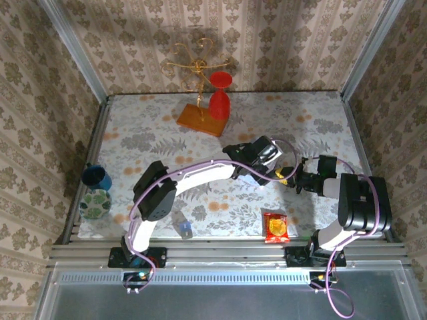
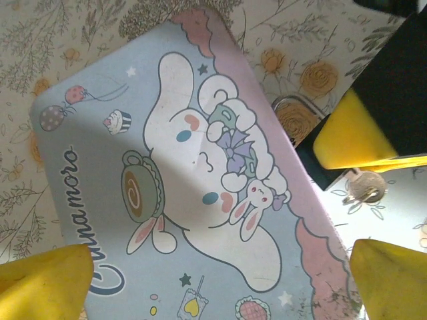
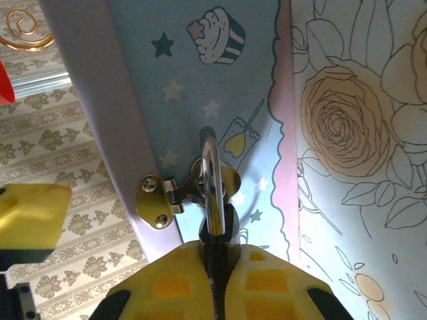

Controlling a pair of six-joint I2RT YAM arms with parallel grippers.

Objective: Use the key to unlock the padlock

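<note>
padlock (image 3: 215, 227): tiny dark block, pinched right between the pads of the right gripper (image 3: 215, 252). Its silvery shackle (image 3: 210, 167) pokes out ahead of the fingertips and sits in front of the hasp (image 3: 160, 197).
right gripper: clamped on the lock body, jaws nearly together with just the lock between them. My guess is it's holding the thing steady.
hasp: just past the right fingertips, screwed to the lavender side wall of the tin box (image 2: 200, 167). The lock is off it, held in the right gripper, and isn't lying loose.
tin box: lies below the open left gripper (image 2: 217, 283).
left gripper: spread wide above the box while the other arm holds the lock. Can't tell if the pads actually press on it or not.
key: the small silvery bit (image 2: 363, 188) in the padlock's end, just below the right gripper's pad.
progress: lock looks shut, off the hasp, and I see a key in it, but the unlocking isn't done.
arms: the right one is busy holding. Whether the left is free for the key depends on those pads, so can't tell.
</note>
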